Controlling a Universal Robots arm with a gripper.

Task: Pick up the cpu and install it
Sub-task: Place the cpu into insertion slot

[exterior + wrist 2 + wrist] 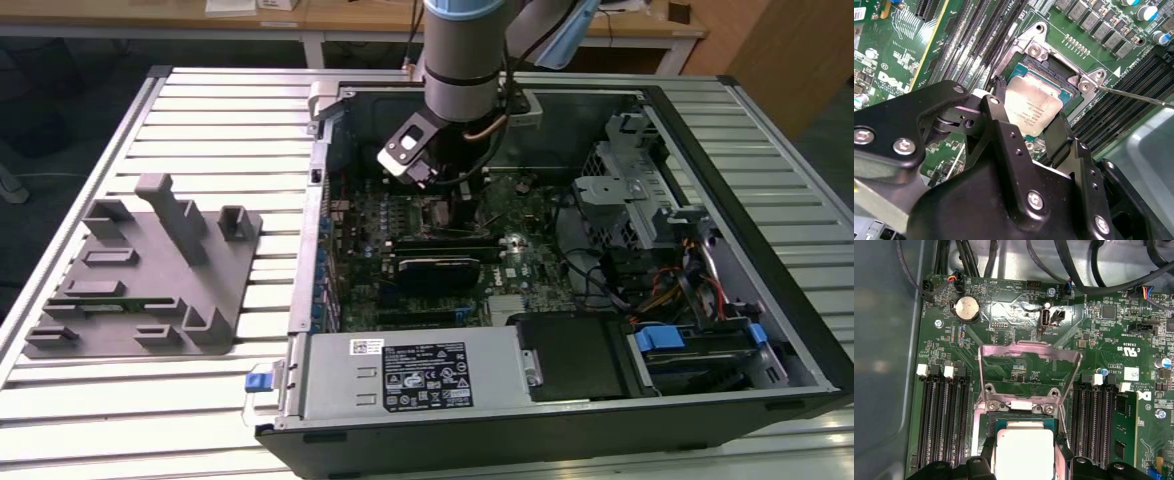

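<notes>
pincer (pixel 1029 114) grips cpu (pixel 1032 106) | over socket (pixel 1053 75) | one cpu edge hidden behind pincer

One robot arm (pixel 461 60) with one gripper (pixel 1026 122) reaches into one open computer case (pixel 561 437), and one grey fixture (pixel 147 270) lies on one slatted table (pixel 214 110). The one green board (pixel 1004 315) carries one cpu (pixel 1024 452), one round battery (pixel 967 307) and one raised metal frame (pixel 1029 357).
</notes>
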